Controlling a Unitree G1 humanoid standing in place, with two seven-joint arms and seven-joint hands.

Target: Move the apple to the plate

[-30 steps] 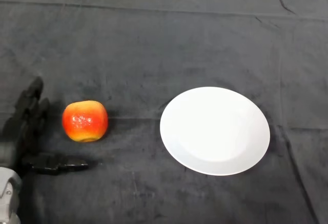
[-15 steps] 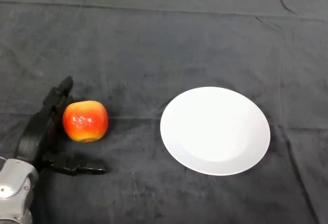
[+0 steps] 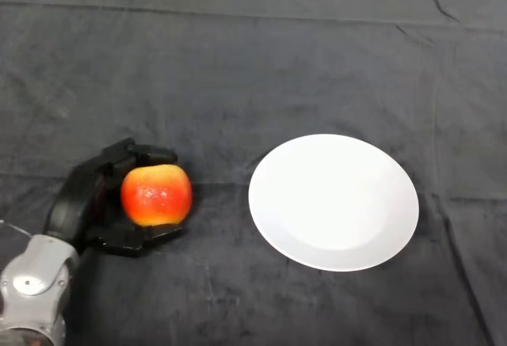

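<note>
- Broadly, a dark grey cloth [image 3: 261, 61] covers the whole surface, with soft creases running across its far part and a sharper fold at the far right corner.
- A round white plate [image 3: 333, 201] lies flat on the cloth, right of centre and toward the near side, with nothing on it.
- The silver-grey left arm [image 3: 32, 287] comes in from the near left corner and ends in the black left hand [image 3: 79, 201], which sits on the left side of the surface.
- The hand's fingers [image 3: 146, 154] curl over the far side of the apple, and the thumb [image 3: 142, 237] reaches under its near side, so the fruit is clasped between them.
- The red-and-yellow apple [image 3: 156, 195] sits in that grasp, left of the plate and apart from it, with a strip of bare cloth between the two. Whether it rests on the cloth or is raised off it cannot be told.
</note>
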